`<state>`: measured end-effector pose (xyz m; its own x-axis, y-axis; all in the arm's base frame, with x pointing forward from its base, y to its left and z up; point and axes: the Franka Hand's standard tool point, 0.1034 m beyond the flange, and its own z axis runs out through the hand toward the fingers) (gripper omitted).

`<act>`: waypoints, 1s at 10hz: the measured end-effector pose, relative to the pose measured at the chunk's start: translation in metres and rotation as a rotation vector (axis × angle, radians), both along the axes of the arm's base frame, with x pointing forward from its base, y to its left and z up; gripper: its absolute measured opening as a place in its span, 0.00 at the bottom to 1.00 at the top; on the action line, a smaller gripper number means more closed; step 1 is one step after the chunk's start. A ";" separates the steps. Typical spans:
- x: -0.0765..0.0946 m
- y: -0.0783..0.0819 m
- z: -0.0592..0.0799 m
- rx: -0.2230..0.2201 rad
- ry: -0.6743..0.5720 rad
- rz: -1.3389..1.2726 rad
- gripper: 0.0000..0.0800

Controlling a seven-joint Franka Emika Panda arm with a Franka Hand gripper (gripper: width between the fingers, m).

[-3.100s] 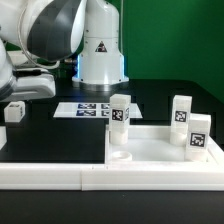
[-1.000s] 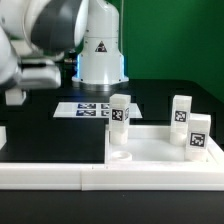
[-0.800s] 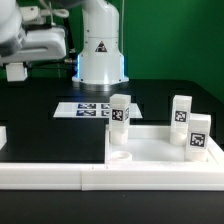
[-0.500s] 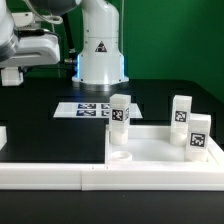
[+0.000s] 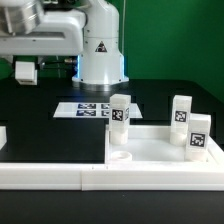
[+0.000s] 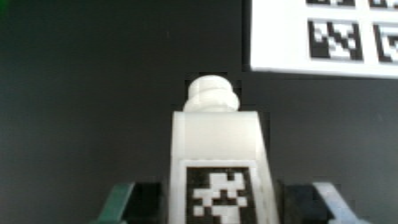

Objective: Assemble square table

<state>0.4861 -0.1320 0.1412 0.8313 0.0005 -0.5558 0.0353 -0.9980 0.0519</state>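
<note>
My gripper (image 5: 25, 72) hangs high at the exterior view's left, shut on a small white table leg (image 5: 25, 70) held well above the black table. In the wrist view the held leg (image 6: 219, 150) fills the middle, tag toward the camera and round peg pointing away, with a finger (image 6: 134, 202) on either side. The white square tabletop (image 5: 150, 143) lies at the front right with a round socket (image 5: 120, 155) showing. Three other tagged legs stand there: one (image 5: 120, 110) at its back left corner, two (image 5: 181, 110) (image 5: 199, 135) at the right.
The marker board (image 5: 92, 108) lies flat behind the tabletop, in front of the robot base (image 5: 100, 50); it also shows in the wrist view (image 6: 329, 35). A long white border rail (image 5: 100, 177) runs along the front edge. A white piece (image 5: 2, 135) shows at the left edge.
My gripper has lifted the leg off the table at the left, raised it high, and shifted it a little toward the exterior view's right. The other legs and the tabletop have not moved.
</note>
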 end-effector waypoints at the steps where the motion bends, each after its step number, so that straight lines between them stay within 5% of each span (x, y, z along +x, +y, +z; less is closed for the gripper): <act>1: 0.014 0.026 0.009 -0.023 -0.057 0.000 0.36; 3: 0.017 0.043 0.017 -0.002 -0.203 0.035 0.36; 8: 0.026 0.041 0.013 0.003 -0.505 0.064 0.36; 10: 0.031 0.062 0.011 -0.004 -0.677 0.054 0.36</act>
<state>0.5169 -0.0700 0.1517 0.9949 0.0508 0.0876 0.0434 -0.9955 0.0842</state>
